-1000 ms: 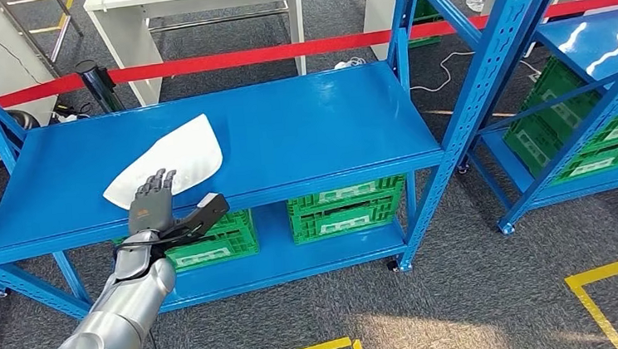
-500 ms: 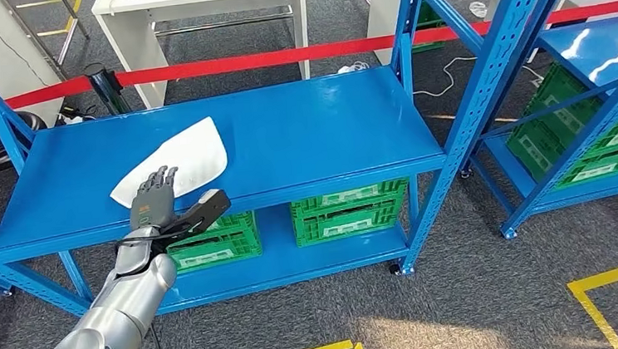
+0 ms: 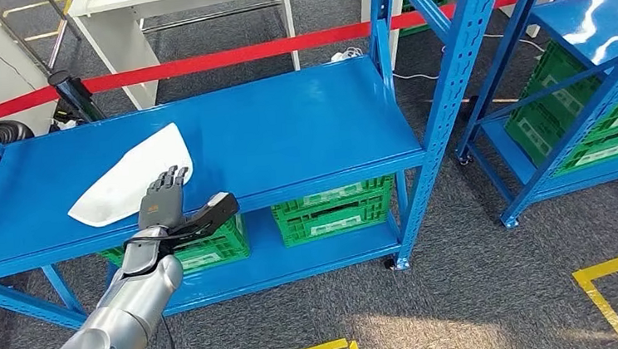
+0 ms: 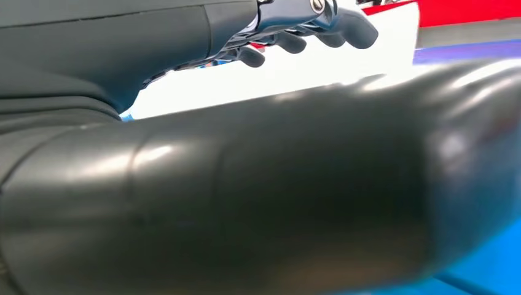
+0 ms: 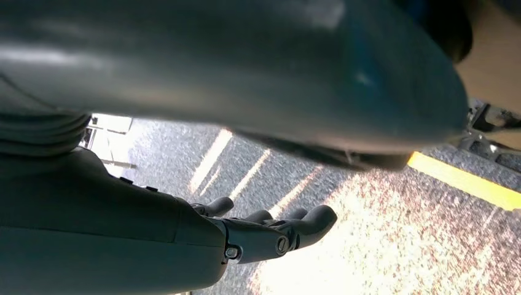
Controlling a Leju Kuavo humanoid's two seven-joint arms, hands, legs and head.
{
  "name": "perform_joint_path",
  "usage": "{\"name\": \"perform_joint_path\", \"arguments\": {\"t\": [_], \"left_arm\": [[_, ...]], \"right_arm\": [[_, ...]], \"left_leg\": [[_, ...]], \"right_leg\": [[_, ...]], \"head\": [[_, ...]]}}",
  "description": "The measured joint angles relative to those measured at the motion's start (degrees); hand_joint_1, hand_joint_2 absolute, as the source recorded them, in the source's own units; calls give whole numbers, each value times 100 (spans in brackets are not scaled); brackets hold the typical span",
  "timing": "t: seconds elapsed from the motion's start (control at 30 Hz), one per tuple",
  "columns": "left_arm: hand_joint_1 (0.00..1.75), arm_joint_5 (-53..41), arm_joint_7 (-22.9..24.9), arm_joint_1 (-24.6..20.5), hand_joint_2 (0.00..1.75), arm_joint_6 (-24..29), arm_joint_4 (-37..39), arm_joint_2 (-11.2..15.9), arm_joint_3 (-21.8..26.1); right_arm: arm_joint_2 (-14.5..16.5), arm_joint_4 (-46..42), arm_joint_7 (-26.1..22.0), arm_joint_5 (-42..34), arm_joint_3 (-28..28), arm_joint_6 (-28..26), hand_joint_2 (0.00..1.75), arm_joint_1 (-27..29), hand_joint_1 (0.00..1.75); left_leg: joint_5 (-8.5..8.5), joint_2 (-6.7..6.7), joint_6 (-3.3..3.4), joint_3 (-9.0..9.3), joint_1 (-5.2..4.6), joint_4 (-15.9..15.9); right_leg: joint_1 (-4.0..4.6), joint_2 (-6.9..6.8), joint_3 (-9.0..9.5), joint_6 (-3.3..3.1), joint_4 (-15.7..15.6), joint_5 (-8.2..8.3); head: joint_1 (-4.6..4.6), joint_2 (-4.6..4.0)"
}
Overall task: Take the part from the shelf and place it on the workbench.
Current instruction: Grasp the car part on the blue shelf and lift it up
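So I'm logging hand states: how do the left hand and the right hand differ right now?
The left hand reaches up at the blue shelf, fingers over the white part; the right hand hangs above carpet. The left's thumb juts sideways; the right's fingers curl loosely. Both hold nothing.

Silver arm (image 3: pixel 125 314), dark grey robot hand (image 3: pixel 162 204)

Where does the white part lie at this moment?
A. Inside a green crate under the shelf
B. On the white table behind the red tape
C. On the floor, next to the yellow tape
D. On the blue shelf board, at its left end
D. In the head view the white part lies flat on the blue shelf board near its left end, with the left hand at its near edge and the green crates below.
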Motion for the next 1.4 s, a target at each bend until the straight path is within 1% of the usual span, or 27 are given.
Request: {"name": "perform_joint_path", "arguments": {"t": [0.13, 0.2, 0.3, 0.33, 0.37, 0.63, 0.87, 0.97, 1.1, 1.2, 1.3, 1.4], "left_arm": [[0, -4, 15, -2, 175, -3, 0, 0, 0], [0, -36, 59, -2, 175, -6, 0, 0, 0], [0, -91, 110, -2, 175, -49, 1, 1, 0], [0, -104, 119, -2, 175, -66, 1, 3, -1], [0, -119, 124, -2, 175, -77, 2, 6, -1], [0, -244, 244, 2, 175, -62, 5, 44, -2], [0, -272, 332, 57, 175, -1, 9, 73, -2], [0, -301, 421, 76, 175, 182, 9, 91, -2], [0, -433, 667, 88, 175, 465, 16, 129, -4], [0, -502, 801, 96, 175, 760, 19, 162, -8], [0, -520, 850, 101, 175, 1073, 20, 184, -8], [0, -544, 849, 103, 175, 1223, 20, 190, -8]], "right_arm": [[-1, 0, 26, 0, 1, -3, 0, -3, 0], [-2, 0, 28, 0, 1, -12, 0, -7, 0], [-5, 0, 28, 0, 2, -19, 0, -8, 0], [-6, 0, 28, 1, 3, -19, 0, -8, 0], [-7, 0, 28, 2, 3, -18, 0, -8, 0], [-9, 0, 28, 7, 24, -17, 0, -7, 0], [-9, 0, 28, -10, 48, -23, 0, -7, 0], [-8, 0, 28, -16, 48, -28, 0, -6, 0], [-9, 0, 28, -8, 50, -28, 0, -6, 0], [-9, 0, 28, -7, 50, -30, 0, -6, 0], [-9, 0, 28, -7, 50, -36, 0, -6, 0], [-9, 0, 28, -7, 50, -40, 0, -7, 0]], "left_leg": [[16, 7, 13, 58, 3, -53], [15, 7, -9, 69, 7, -58], [17, 8, -125, 76, 12, -59], [17, 7, -151, 77, 12, -57], [18, 7, -159, 78, 12, -55], [29, 3, -140, 86, 8, -42], [25, 0, -98, 94, 7, -42], [22, 0, -85, 97, 7, -42], [16, 0, -72, 107, 7, -42], [15, 0, -70, 110, 7, -42], [15, 0, -69, 110, 6, -42], [15, 0, -69, 110, 6, -42]], "right_leg": [[31, 10, 49, -55, -14, -35], [43, 8, 71, -67, -16, -42], [47, 4, 91, -67, -19, -41], [47, 3, 99, -65, -25, -37], [46, 3, 109, -60, -34, -31], [63, 3, 192, 11, -141, 19], [65, 2, 242, 43, -208, 40], [65, 2, 256, 50, -225, 44], [65, 2, 276, 53, -240, 46], [65, 2, 283, 57, -248, 48], [65, 2, 286, 60, -253, 50], [65, 2, 287, 61, -257, 51]], "head": [[2, 0], [3, 0], [4, 0], [5, 0], [5, 0], [7, 0], [7, 0], [7, 0], [8, 0], [8, 0], [8, 0], [8, 0]]}}
